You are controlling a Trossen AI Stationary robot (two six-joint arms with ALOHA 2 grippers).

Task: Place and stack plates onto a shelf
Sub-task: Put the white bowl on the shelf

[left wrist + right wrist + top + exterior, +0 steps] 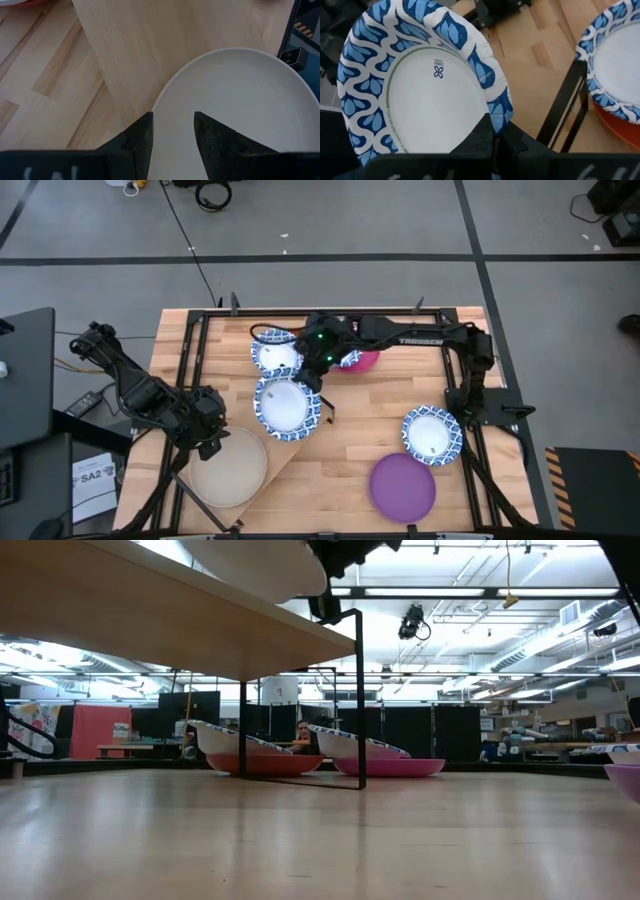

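Looking first at the blue-and-white plate [430, 85] out at the far end of the shelf [285, 448]. Pinched by its patterned rim in the right gripper [495, 137], fingers clamped tight on the edge. Gripped there, most likely, so the flat of the plate can come down onto the board without the fingers getting trapped beneath. Cannot tell yet whether it sits fully on the wood or hangs just above it.

Moving along to the near end of the same shelf: beige plate [240, 100] lying flat. Hovering right at its rim, the left gripper [172, 125], fingers parted and narrowly spaced, closed on nothing. Reads as either a release or a line-up for a pinch on the edge. Hard to say which.

Spreading out to the counter [380, 420]. Beyond the shelf, another patterned plate [275, 352] tilted inside an orange plate [262, 765], and one more nested in a magenta plate [390, 768], partly under the right arm. Well apart on the right side, a lone patterned plate [432, 433] and a purple plate [403, 485]. Plenty left to carry over, so early going by the look of it.
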